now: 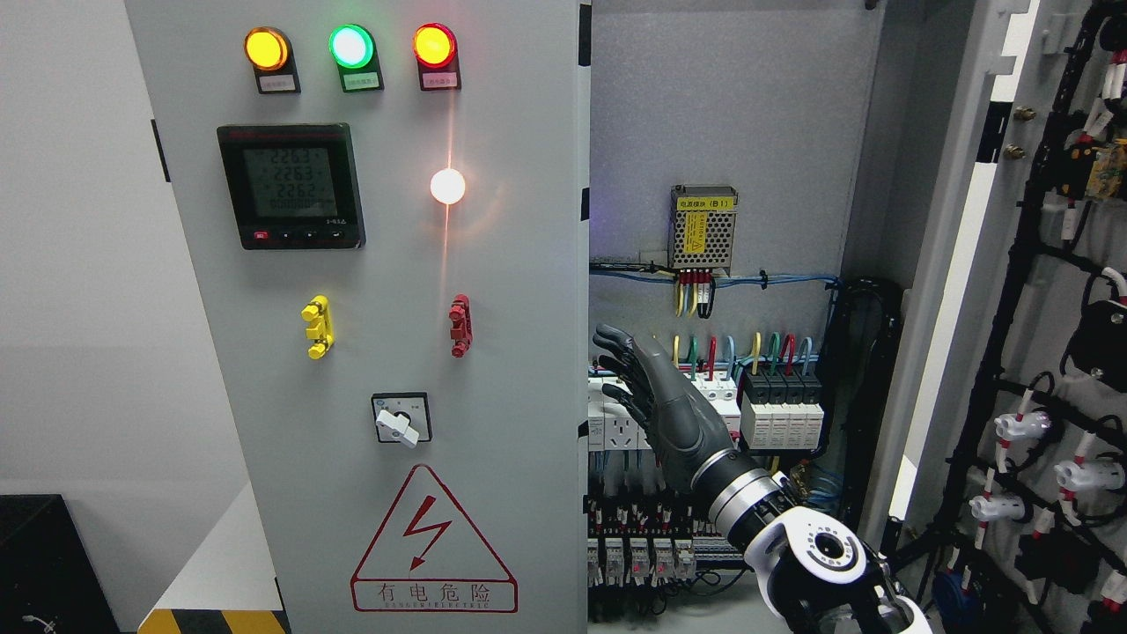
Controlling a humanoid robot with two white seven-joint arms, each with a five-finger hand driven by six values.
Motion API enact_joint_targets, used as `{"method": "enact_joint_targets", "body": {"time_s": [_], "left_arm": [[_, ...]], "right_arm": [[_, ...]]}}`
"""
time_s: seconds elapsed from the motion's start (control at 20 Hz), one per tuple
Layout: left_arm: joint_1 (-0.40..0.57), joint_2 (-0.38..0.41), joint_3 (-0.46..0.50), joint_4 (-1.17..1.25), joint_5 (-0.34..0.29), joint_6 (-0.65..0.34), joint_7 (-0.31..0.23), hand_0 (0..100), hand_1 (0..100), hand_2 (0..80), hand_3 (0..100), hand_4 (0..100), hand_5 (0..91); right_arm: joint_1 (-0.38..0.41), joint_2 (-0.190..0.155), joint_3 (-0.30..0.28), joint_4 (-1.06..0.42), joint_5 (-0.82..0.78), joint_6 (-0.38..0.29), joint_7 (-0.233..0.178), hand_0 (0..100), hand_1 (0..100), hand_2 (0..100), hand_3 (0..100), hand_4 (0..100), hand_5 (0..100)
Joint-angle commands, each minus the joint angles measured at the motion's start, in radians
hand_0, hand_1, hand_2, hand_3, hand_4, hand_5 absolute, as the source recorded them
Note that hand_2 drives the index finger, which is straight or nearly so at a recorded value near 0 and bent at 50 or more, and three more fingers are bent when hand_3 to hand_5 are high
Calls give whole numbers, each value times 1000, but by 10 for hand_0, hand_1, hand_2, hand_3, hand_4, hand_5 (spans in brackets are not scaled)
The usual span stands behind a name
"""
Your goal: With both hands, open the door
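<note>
Beside the closed door's [370,352] edge, right hand [656,396] hovers, fingers [616,339] extended.

The cabinet's back panel [748,132] carries a perforated power supply [703,227] at its upper middle. Below it sits a row of breakers [782,414] with coloured wires [757,348], then terminal blocks [643,555] near the bottom.
</note>
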Motion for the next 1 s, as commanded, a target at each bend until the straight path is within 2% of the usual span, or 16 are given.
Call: {"method": "enact_joint_targets", "body": {"time_s": [0.0, 0.25, 0.3, 0.45, 0.8, 0.95], "left_arm": [[0, 1, 0, 2, -32, 0, 0, 0, 0, 0, 0, 0, 0], [0, 1, 0, 2, -32, 0, 0, 0, 0, 0, 0, 0, 0], [-1, 1, 0, 2, -32, 0, 0, 0, 0, 0, 0, 0, 0], [0, 1, 0, 2, -34, 0, 0, 0, 0, 0, 0, 0, 0], [0, -1, 0, 0, -34, 0, 0, 0, 0, 0, 0, 0, 0], [0, 1, 0, 2, -32, 0, 0, 0, 0, 0, 0, 0, 0]], "right_arm": [[-39, -21, -11, 93, -50, -1, 8, 191, 0, 0, 0, 0, 0], [-54, -23, -17, 116, -93, -3, 9, 191, 0, 0, 0, 0, 0], [-56, -32, -17, 116, -95, -3, 12, 191, 0, 0, 0, 0, 0], [-71, -60, -17, 124, -121, -1, 60, 191, 0, 0, 0, 0, 0], [-80, -66, -38, 134, -130, -1, 74, 191, 0, 0, 0, 0, 0], [-80, -67, -38, 131, -141, -1, 126, 191, 0, 0, 0, 0, 0]]}}
